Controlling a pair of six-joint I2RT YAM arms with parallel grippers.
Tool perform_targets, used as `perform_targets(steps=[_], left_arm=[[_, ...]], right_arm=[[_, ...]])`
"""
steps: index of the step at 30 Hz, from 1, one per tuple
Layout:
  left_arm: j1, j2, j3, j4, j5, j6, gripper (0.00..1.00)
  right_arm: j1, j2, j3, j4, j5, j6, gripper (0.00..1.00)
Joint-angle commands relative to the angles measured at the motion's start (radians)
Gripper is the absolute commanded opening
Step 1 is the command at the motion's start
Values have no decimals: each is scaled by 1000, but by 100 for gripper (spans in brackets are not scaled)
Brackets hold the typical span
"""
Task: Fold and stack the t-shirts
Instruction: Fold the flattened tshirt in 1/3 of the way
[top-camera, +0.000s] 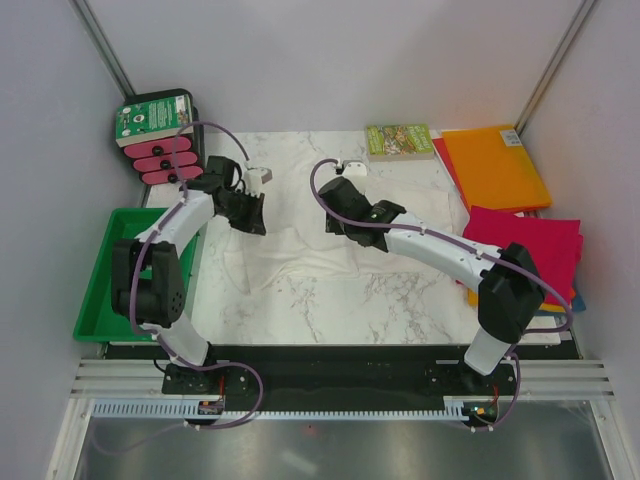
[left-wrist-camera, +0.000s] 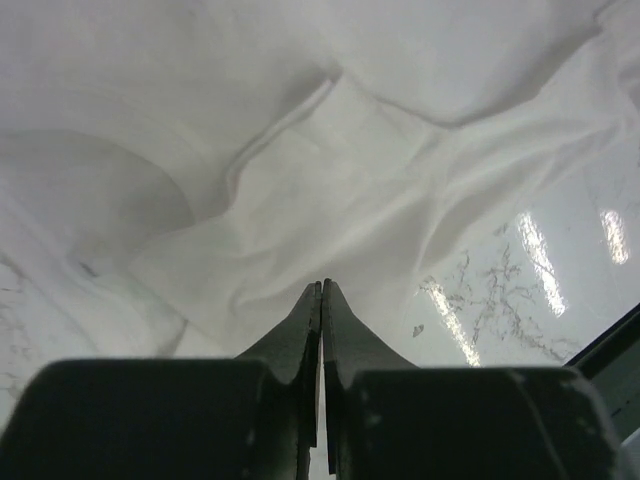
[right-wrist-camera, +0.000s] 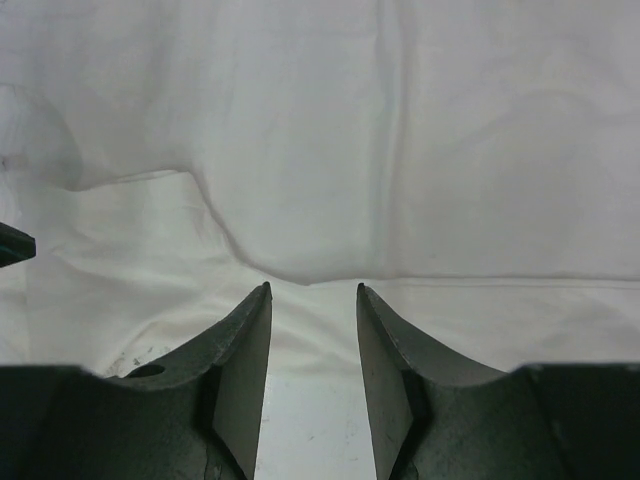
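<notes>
— On the table (top-camera: 400, 290), where was the white t-shirt (top-camera: 297, 247)?
— In the middle, flat. From the left gripper (left-wrist-camera: 322, 290) it lay at three o'clock, from the right gripper (right-wrist-camera: 312, 290) at nine.
— Which was nearer?
— About the same. The left one was squeezed tight, above the cloth. The right one was apart, a cloth edge at twelve.

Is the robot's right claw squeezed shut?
No, the right claw is open, its fingers apart over the white t-shirt.
</notes>
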Motion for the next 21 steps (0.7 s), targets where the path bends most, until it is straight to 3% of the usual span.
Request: perform_targets(steps=[1, 5, 15, 21], left_arm=[[-23, 26, -50, 12, -107, 66, 6], [-26, 49, -59, 10, -148, 86, 5], [-15, 185, -59, -10, -407, 112, 3], [59, 237, -52, -11, -446, 109, 2]], right_arm=[[-2, 13, 9, -37, 49, -27, 47], [-2, 27, 3, -37, 61, -26, 47], [-2, 18, -34, -38, 78, -3, 47], [-17, -20, -87, -40, 96, 2, 47]])
